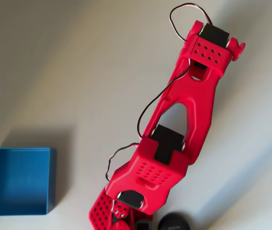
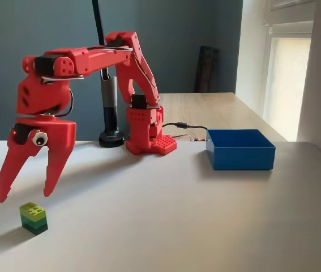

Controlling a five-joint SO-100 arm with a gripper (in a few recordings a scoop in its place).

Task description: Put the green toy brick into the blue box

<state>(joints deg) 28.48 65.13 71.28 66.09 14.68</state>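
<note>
gripper (image 2: 25,195) fingers spread wide, poised just above the green toy brick (image 2: 33,217) (ready to straddle it); blue box (image 2: 240,149) far off.

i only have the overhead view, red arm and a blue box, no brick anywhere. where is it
Observer: In the fixed view the brick sits on the table near the picture's left front, far from the box.
Operator: where's the end effector then
Observer: The end effector hangs just above the brick, a little to its left, not touching it.
Operator: open or shut
Observer: Open, both fingers spread and pointing down.
Operator: anything in the box
Observer: From the side its inside is hidden; your overhead view shows what it holds.
</note>
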